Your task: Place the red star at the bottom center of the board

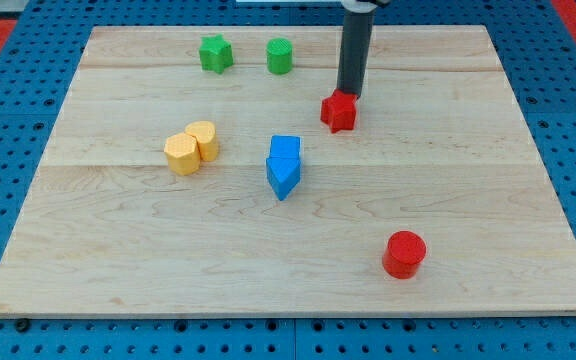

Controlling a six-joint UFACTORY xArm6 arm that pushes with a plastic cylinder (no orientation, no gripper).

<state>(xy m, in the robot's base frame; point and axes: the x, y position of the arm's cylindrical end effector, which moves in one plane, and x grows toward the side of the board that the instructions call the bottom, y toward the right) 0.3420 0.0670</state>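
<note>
The red star lies on the wooden board, a little above and right of the board's middle. My tip stands right at the star's upper right edge, touching it. The dark rod rises from there to the view's top.
A green star and a green cylinder sit near the top edge. Two yellow blocks touch each other at the left. Two blue blocks touch each other at the middle. A red cylinder sits at the lower right.
</note>
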